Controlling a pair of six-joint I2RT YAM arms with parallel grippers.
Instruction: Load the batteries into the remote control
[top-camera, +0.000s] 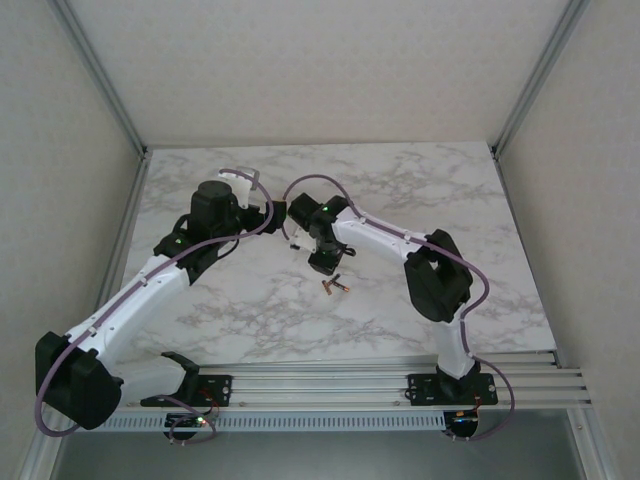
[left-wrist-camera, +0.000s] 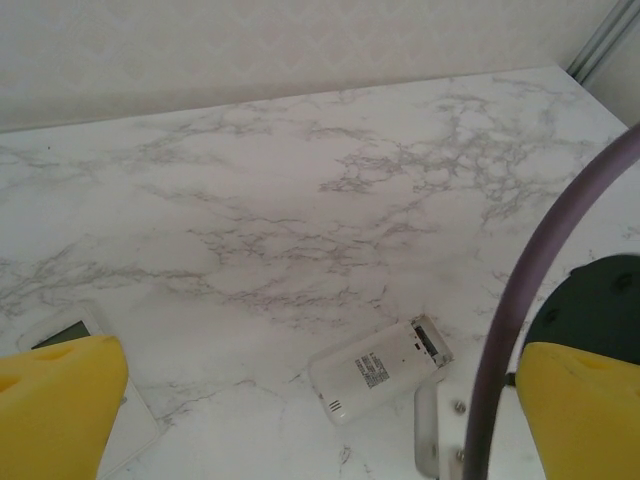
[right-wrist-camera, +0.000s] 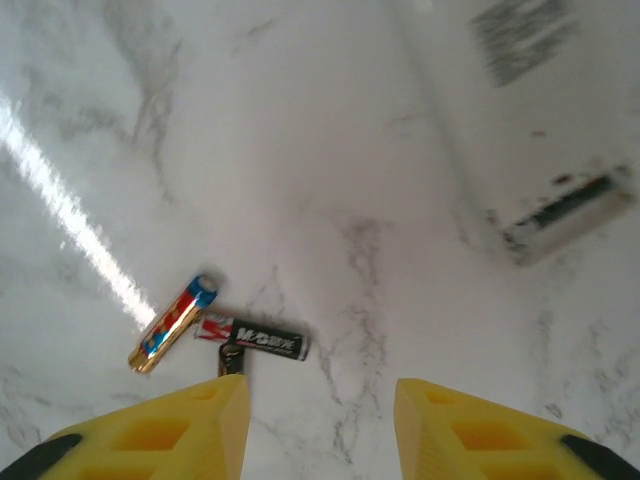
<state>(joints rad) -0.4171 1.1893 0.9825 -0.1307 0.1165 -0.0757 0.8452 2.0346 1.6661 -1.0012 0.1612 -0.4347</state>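
- Left end effector (left-wrist-camera: 320, 358): fingers spread wide, nothing between them, above the counter (left-wrist-camera: 300, 180).
- Remote control (left-wrist-camera: 380, 370): flat on the counter. In the left wrist view its long axis slants from lower left to upper right, open battery bay at the upper-right end.
- Batteries (top-camera: 333, 286): loose on the counter. The gold-and-red cell (right-wrist-camera: 172, 322) slants up to the right, and the black cell (right-wrist-camera: 262, 343) lies almost level just beside it.
- Right end effector (right-wrist-camera: 320, 400): fingers parted, empty, near the batteries.
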